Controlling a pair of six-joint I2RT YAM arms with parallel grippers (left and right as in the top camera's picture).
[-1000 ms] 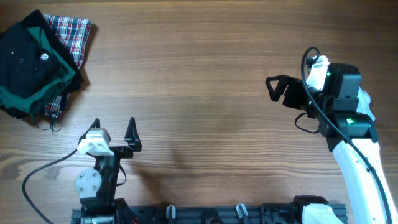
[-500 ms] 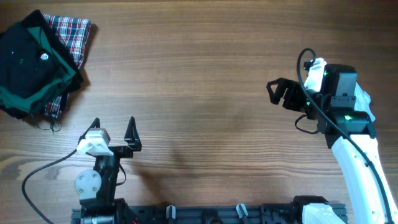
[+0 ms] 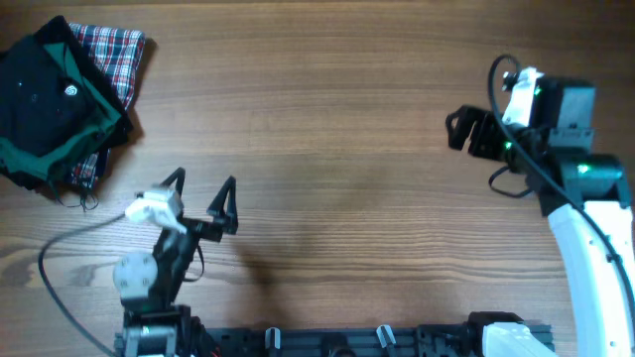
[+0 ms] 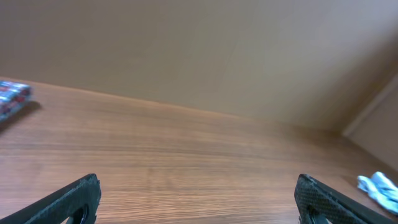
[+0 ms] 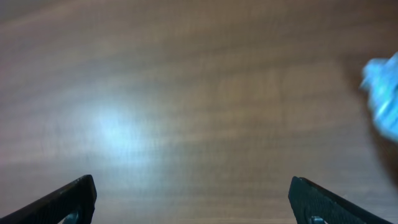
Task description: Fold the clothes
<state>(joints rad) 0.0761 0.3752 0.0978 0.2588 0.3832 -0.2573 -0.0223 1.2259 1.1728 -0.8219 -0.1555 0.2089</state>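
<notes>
The clothes (image 4: 378,185), a small crumpled white to pale-blue piece, lie on the wooden table at the far right of the left wrist view. They also show as a blurred pale-blue patch (image 5: 382,93) at the right edge of the right wrist view. I cannot make them out in the overhead view. My left gripper (image 3: 203,188) (image 4: 198,186) is open over bare wood at the front left. My right gripper (image 3: 464,131) (image 5: 193,185) is open above bare wood at the right, with the clothes off to its side. Neither holds anything.
A black-and-green garment (image 3: 50,99) lies piled on a red plaid cloth (image 3: 121,52) at the back left corner. The plaid's edge (image 4: 12,96) shows at the left of the left wrist view. A cable (image 3: 69,246) trails from the left arm.
The right arm has swung to the right and toward the back of the table. The left gripper has shifted slightly right and turned. Both stay open.
</notes>
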